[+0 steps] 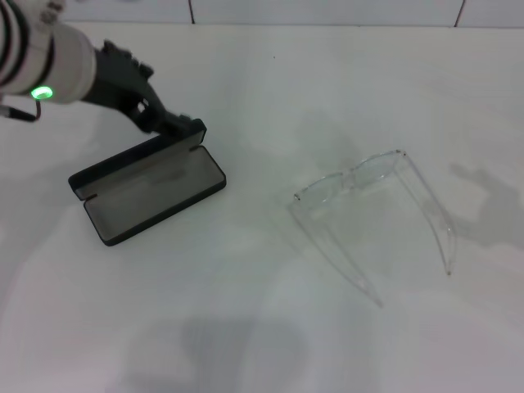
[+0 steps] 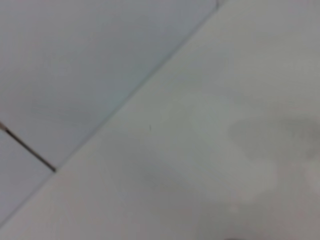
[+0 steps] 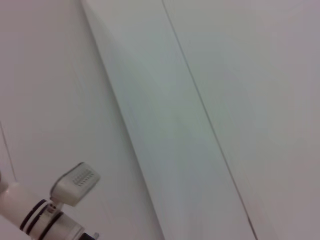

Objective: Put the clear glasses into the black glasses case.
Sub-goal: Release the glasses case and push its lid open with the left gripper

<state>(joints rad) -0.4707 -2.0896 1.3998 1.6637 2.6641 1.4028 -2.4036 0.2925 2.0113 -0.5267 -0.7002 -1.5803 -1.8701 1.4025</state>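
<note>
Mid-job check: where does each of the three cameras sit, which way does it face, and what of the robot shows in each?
Head view: on the head, looking forward and down at the white table; the left hand is at the lid of the open black glasses case, with the clear glasses apart to the right.
Left wrist view: faces bare table and wall; no robot part shows.
Right wrist view: faces the wall; only the left arm shows.
Shared: head and right wrist views both show the left arm.

Left gripper (image 1: pixel 172 123) fingers above black glasses case (image 1: pixel 147 188) (lid).
</note>
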